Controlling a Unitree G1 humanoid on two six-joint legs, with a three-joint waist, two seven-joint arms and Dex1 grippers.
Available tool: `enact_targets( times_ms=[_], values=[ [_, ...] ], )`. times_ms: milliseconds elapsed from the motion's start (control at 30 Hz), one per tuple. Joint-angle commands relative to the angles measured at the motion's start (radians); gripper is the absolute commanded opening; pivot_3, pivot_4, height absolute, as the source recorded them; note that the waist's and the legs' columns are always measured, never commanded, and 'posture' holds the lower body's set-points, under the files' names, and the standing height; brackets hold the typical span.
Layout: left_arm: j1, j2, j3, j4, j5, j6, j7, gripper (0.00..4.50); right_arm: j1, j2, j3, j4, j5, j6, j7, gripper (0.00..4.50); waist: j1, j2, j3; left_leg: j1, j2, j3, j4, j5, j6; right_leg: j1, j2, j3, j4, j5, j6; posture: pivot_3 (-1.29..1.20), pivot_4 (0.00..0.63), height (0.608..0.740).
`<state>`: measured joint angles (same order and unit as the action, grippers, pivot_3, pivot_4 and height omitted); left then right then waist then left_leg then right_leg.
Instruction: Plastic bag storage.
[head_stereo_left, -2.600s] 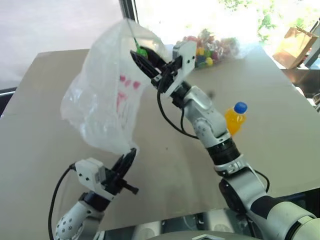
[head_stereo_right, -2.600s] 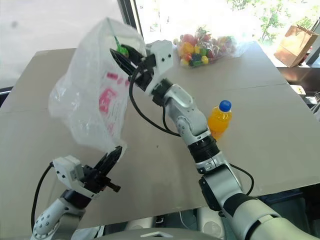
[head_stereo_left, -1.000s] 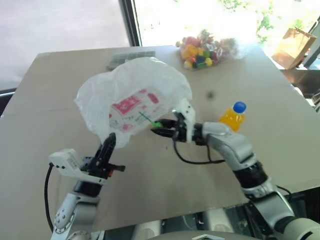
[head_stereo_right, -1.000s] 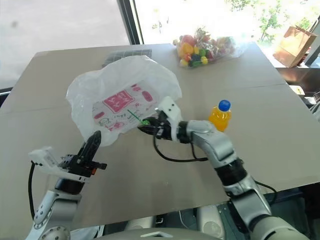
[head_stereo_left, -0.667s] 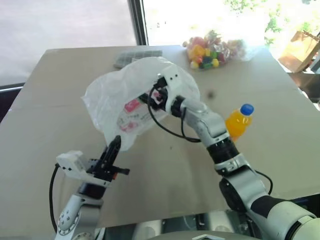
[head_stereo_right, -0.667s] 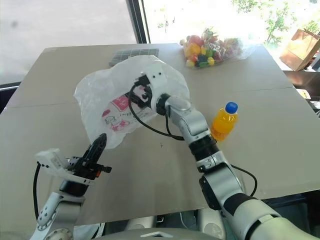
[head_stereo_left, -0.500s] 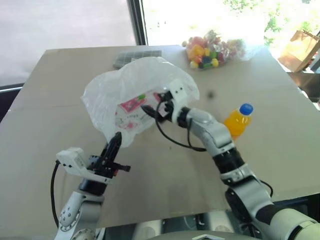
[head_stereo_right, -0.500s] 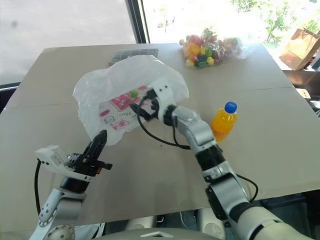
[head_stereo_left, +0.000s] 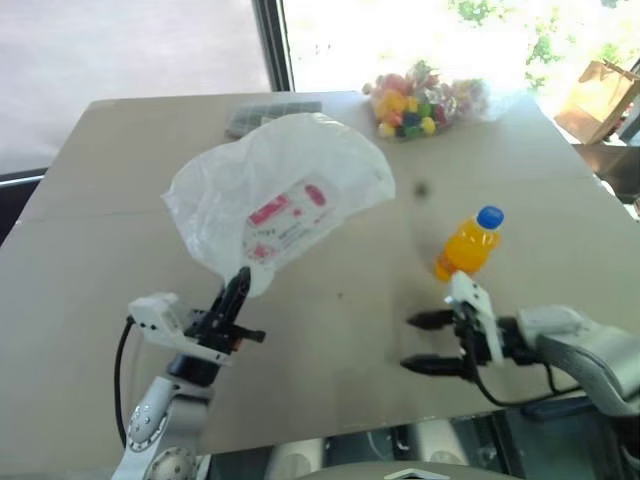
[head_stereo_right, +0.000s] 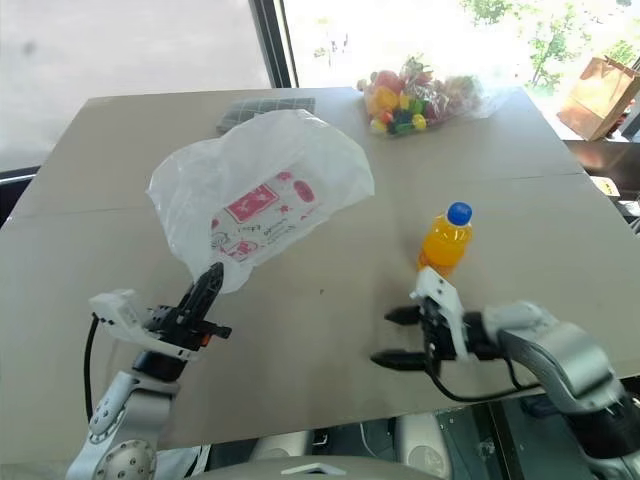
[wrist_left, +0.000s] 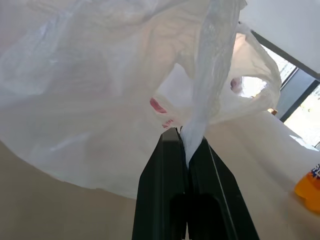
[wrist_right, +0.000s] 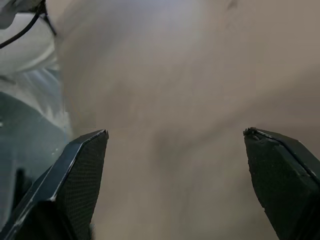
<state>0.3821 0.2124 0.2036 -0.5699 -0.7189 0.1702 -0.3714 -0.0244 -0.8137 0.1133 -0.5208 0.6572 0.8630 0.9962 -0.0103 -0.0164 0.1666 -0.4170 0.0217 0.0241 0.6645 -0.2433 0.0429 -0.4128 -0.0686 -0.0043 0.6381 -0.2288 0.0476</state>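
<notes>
translucent white plastic bag sits centre-left in the head view, its low corner pinched by my left gripper. my right gripper, lower right, gapes empty. left wrist view: fingers clamp bunched film.

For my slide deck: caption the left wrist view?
Shut left gripper pinching a fold of the plastic bag above the table.

Thin crinkly translucent plastic bag; matt beige table.
</notes>
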Motion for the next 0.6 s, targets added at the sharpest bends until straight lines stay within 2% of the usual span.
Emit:
enact_targets(
  times_ms=[33,100,200,600],
  values=[
    [0.002,0.001,-0.005,-0.007,0.01,-0.011,-0.02,0.0,0.213,-0.119,-0.181,0.024,-0.083,-0.111,0.023,4.38,0.012,0.0,0.0,0.0,0.0,0.0,0.0,0.0,0.0,0.0,0.0,0.0,0.0,0.0,0.0,0.0,0.15,0.74],
    [-0.004,-0.002,-0.012,-0.002,0.012,-0.009,-0.021,0.0,0.245,-0.088,-0.289,0.083,-0.092,-0.181,-0.028,4.38,0.018,-0.007,-0.005,0.001,-0.001,0.0,0.0,-0.001,0.001,0.003,-0.001,0.0,-0.002,-0.001,0.002,0.0,0.15,0.74],
    [-0.016,-0.003,-0.025,0.006,0.015,-0.004,-0.024,0.0,0.182,-0.01,-0.374,0.141,-0.081,-0.222,-0.127,4.38,0.018,-0.011,-0.004,0.001,0.001,0.0,0.004,-0.001,0.001,0.003,0.0,0.0,-0.002,-0.003,0.005,0.0,0.15,0.74],
    [-0.052,0.006,-0.02,0.004,0.019,0.02,-0.012,0.0,-0.086,0.236,-0.258,0.279,-0.216,-0.347,-0.327,4.38,0.023,-0.008,-0.003,-0.001,0.0,0.001,0.002,-0.001,0.001,0.001,0.001,0.002,-0.001,0.0,0.001,0.0,0.15,0.74]
  ],
)
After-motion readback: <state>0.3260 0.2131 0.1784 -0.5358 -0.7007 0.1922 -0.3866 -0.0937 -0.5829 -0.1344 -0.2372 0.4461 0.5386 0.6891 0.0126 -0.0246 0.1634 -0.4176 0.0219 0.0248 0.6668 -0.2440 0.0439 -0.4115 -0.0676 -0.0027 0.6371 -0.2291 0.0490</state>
